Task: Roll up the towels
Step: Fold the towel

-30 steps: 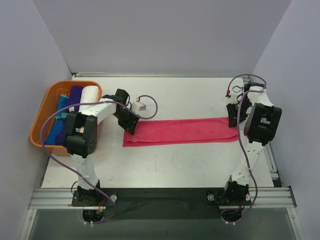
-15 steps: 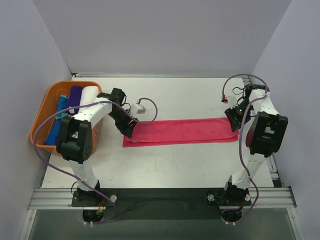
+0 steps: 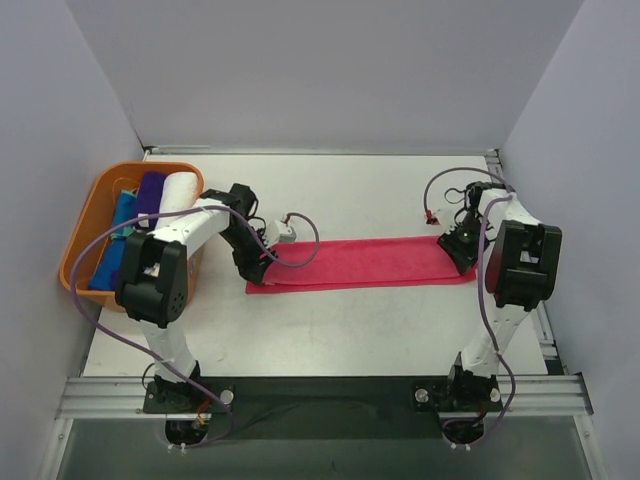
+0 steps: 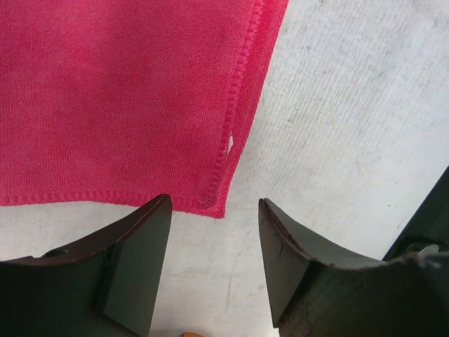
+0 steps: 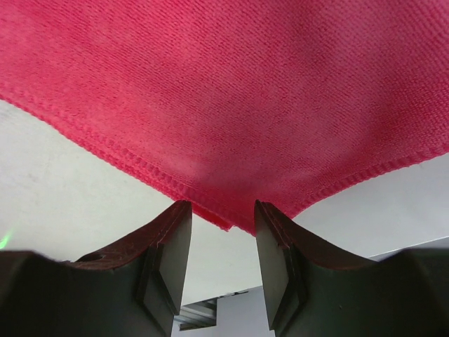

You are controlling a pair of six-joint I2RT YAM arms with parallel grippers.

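Left gripper (image 4: 214, 210) and right gripper (image 5: 222, 210) sit open at opposite ends of the flat hot pink towel (image 3: 365, 262).
The towel lies as a long strip across the middle of the table (image 3: 350, 195). At its left end the left fingers (image 4: 140, 246) are spread wide, with a towel corner just ahead of the gap, unpinched. At the right end the right fingers (image 5: 168, 242) are parted less widely; a corner reaches between their tips, unclamped, and contact is unclear. Rolled towels (image 3: 165, 190) in purple, white and blue fill the orange basket (image 3: 140, 166) at the far left.
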